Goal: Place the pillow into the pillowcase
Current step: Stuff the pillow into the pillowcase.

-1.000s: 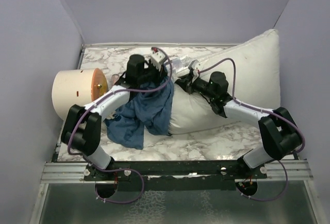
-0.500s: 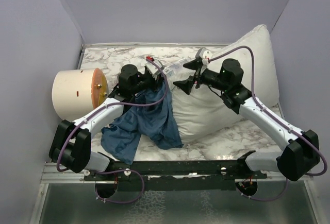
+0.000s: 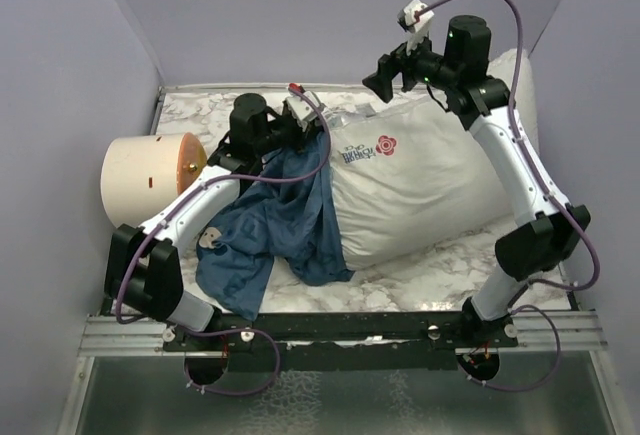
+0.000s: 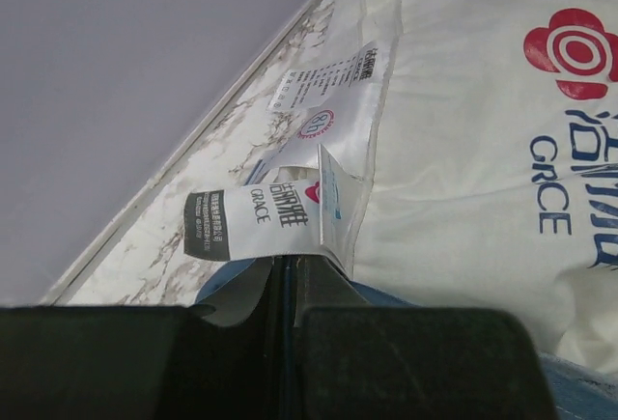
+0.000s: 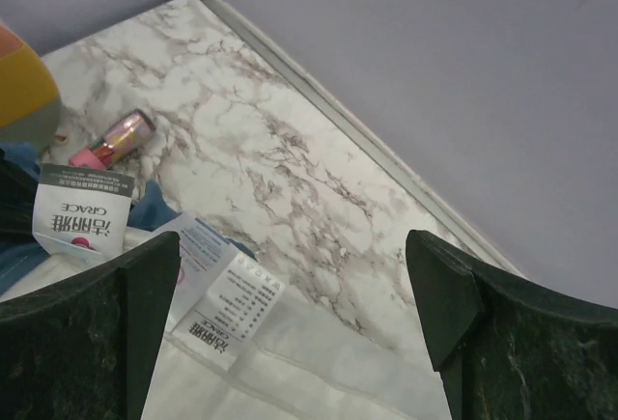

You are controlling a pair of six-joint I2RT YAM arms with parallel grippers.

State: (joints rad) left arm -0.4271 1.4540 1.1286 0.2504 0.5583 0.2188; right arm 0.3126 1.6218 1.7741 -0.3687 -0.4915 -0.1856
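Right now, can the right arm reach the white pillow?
Probably yes. The right gripper hangs open above the far edge of the pillow, and nothing lies between them. It would likely only need to come down.

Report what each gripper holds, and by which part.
Left gripper pinches the pillowcase by its far edge; right gripper is open, holding nothing.

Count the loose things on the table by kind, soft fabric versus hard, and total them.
Soft fabric: 2, the plump white fabric pillow and the floppy blue fabric pillowcase.
Hard: 2, the cream cylinder with an orange end and the small shiny pink tube.
Total: 4.
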